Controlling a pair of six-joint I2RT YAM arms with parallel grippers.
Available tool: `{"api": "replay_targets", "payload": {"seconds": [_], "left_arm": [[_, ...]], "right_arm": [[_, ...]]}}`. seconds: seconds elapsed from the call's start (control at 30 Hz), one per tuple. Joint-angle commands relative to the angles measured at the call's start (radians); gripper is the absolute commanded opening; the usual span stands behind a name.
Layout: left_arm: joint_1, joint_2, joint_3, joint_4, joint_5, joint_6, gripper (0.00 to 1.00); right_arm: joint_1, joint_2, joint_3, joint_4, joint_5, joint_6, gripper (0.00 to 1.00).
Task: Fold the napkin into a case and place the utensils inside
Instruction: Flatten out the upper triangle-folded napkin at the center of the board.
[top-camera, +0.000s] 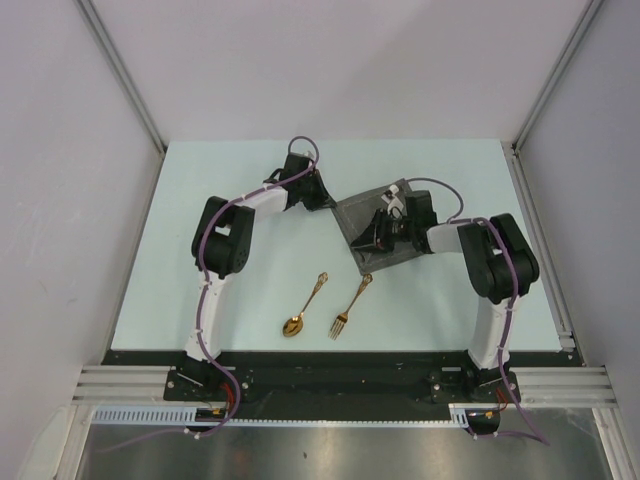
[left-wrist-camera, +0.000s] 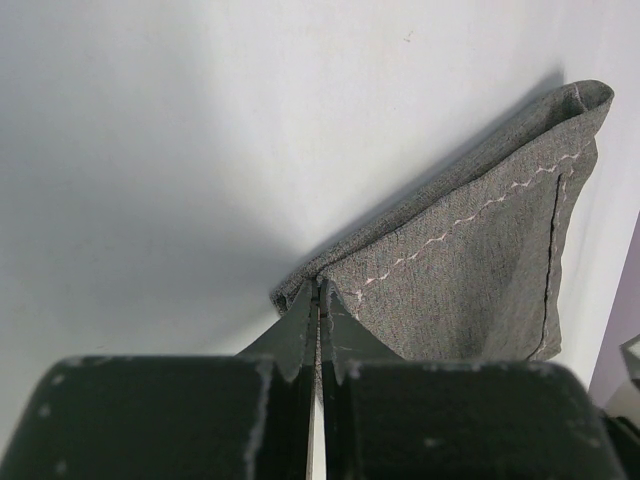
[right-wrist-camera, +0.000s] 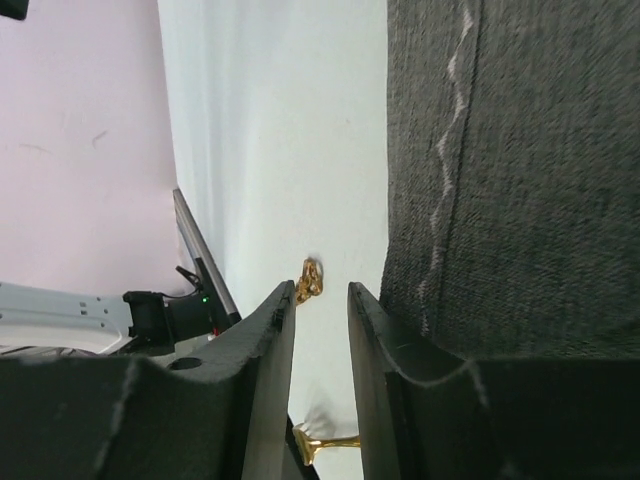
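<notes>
The napkin (top-camera: 385, 228), a dark grey cloth folded over, lies at mid-table, right of centre. My left gripper (top-camera: 326, 200) is at its far left corner and is shut on that corner; the left wrist view shows the jaws (left-wrist-camera: 318, 292) pinching the cloth (left-wrist-camera: 480, 270), whose white zigzag stitching shows. My right gripper (top-camera: 376, 236) hovers over the napkin's near left edge, open with table and gold handle ends showing between its fingers (right-wrist-camera: 322, 295); the cloth (right-wrist-camera: 520, 180) lies beside its right finger. The gold spoon (top-camera: 305, 306) and the fork (top-camera: 351, 307) lie side by side nearer the arm bases. Two gold handle ends (right-wrist-camera: 310, 278) peek past the right fingers.
The pale table (top-camera: 220, 200) is bounded by grey walls on the left, the back and the right. A metal rail (top-camera: 540, 250) runs along its right edge. The black mounting bar (top-camera: 340, 362) with both arm bases lines the near edge.
</notes>
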Motion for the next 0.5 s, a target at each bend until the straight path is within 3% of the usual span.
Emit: {"api": "replay_targets", "payload": {"seconds": [0.0,0.13,0.33,0.47], "left_arm": [[0.014,-0.020,0.024,0.009,-0.024,-0.010,0.00],[0.014,-0.014,0.024,0.009,-0.026,-0.009,0.00],[0.016,-0.005,0.037,0.009,-0.024,-0.014,0.00],[0.019,-0.006,0.039,0.011,-0.026,-0.011,0.00]], "right_arm": [[0.030,-0.006,-0.052,0.129,-0.030,0.042,0.32],[0.035,0.023,-0.113,0.239,-0.038,0.098,0.32],[0.035,0.046,-0.096,0.233,-0.050,0.092,0.31],[0.033,-0.043,-0.093,0.166,-0.040,0.066,0.31]]}}
